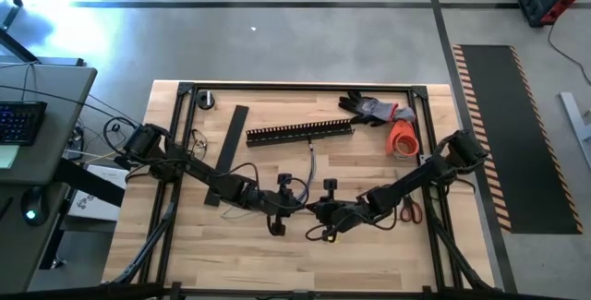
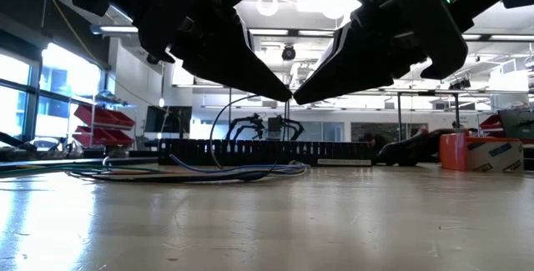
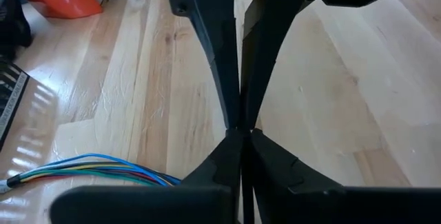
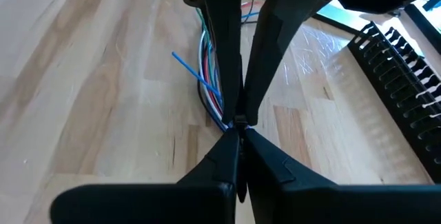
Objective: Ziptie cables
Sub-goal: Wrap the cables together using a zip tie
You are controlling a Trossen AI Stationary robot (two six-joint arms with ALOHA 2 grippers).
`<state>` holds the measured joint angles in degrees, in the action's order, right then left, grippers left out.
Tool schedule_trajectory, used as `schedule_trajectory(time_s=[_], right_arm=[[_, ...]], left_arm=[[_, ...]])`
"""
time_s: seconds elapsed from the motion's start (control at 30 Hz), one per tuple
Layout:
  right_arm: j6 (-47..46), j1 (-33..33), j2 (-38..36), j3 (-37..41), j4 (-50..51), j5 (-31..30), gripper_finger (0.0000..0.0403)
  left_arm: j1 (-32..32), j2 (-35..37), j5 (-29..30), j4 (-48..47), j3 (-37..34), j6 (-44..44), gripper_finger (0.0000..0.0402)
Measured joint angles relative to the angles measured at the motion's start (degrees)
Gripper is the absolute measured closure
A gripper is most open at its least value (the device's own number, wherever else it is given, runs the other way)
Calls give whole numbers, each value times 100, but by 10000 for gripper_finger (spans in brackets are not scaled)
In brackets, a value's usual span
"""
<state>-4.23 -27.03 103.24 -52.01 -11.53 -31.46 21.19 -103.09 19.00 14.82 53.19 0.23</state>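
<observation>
Above the middle of the wooden table (image 1: 277, 263), the left gripper (image 2: 279, 96) and right gripper (image 2: 304, 96) met tip to tip, both closed, seemingly pinching the thin dark ziptie (image 2: 219, 129) looping down from them. The loose multicoloured cables (image 2: 200, 171) lay unbound below; threading and cinching remained undone.

Left pincer (image 1: 297, 202) tip-to-tip with right pincer (image 1: 314, 210); cables (image 2: 209, 171) behind.
</observation>
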Motion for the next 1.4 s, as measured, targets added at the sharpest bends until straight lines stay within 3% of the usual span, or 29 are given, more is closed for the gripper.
schedule_trajectory(time_s=[0.23,0.37,0.93,1.4], right_arm=[[-9,0,0,0,-35,-39,402],[-26,0,0,0,-39,-48,403],[-85,-2,0,0,-35,-28,403],[-115,0,0,0,-37,-42,403]], left_arm=[[4,0,-57,0,0,-15,327],[4,-31,128,36,0,-107,318],[35,-37,228,178,0,34,396],[69,-39,492,34,0,-18,401]])
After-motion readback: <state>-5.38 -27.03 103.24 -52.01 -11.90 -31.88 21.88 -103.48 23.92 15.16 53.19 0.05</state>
